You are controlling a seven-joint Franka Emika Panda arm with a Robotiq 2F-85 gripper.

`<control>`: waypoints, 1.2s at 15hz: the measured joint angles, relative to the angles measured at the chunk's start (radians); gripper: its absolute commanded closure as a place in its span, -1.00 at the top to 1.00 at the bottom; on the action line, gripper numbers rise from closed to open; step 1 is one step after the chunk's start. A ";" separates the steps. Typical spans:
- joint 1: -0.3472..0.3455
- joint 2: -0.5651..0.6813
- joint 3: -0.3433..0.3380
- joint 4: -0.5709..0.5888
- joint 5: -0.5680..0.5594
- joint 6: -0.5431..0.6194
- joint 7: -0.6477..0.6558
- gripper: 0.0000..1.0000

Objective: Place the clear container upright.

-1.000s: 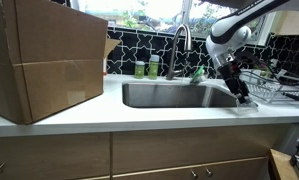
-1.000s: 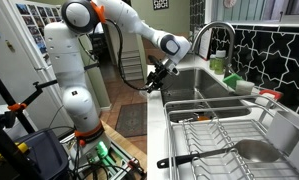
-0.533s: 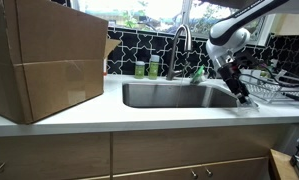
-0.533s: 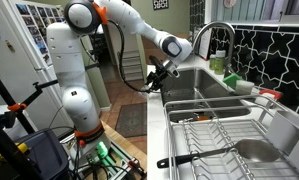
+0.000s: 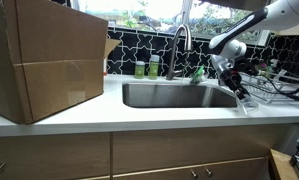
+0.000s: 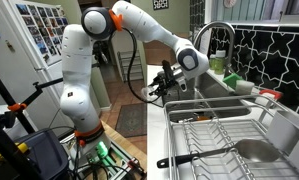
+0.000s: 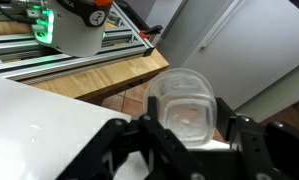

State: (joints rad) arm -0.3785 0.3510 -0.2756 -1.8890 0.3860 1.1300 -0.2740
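The clear container [image 7: 184,102], a small transparent plastic cup, sits between my fingers in the wrist view, one round end facing the camera. My gripper [image 7: 186,122] is shut on its sides, over the edge of the white counter [image 7: 39,130], with a wooden bench top beyond. In both exterior views the gripper [image 5: 238,94] [image 6: 160,90] hangs low at the counter strip between the sink and the dish rack. The container is too small to make out clearly there.
The steel sink [image 5: 134,86] with its faucet [image 5: 179,45] lies beside the gripper. Two green bottles [image 5: 146,68] stand behind the sink. A wire dish rack [image 5: 274,85] [image 6: 229,130] is on the gripper's other side. A large cardboard box [image 5: 44,60] fills the counter's far end.
The arm's upper links have swung over toward the sink and dish rack. The gripper stays at the same counter strip.
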 measured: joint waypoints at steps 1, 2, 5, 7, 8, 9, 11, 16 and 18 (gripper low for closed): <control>-0.014 0.028 -0.002 0.024 0.026 -0.022 0.009 -0.36; -0.027 0.056 -0.003 0.048 0.051 -0.045 0.022 -0.36; -0.048 0.136 -0.003 0.122 0.110 -0.120 0.082 -0.36; -0.053 0.183 -0.003 0.166 0.130 -0.164 0.133 -0.36; -0.055 0.204 -0.003 0.187 0.138 -0.180 0.162 -0.36; -0.056 0.223 -0.004 0.207 0.142 -0.193 0.192 -0.36; -0.056 0.257 -0.006 0.241 0.143 -0.209 0.252 -0.36; -0.055 0.320 -0.006 0.315 0.143 -0.280 0.346 -0.36; -0.061 0.339 0.009 0.328 0.138 -0.295 0.366 -0.36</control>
State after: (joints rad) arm -0.4393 0.6895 -0.2670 -1.5613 0.5237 0.8347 0.0922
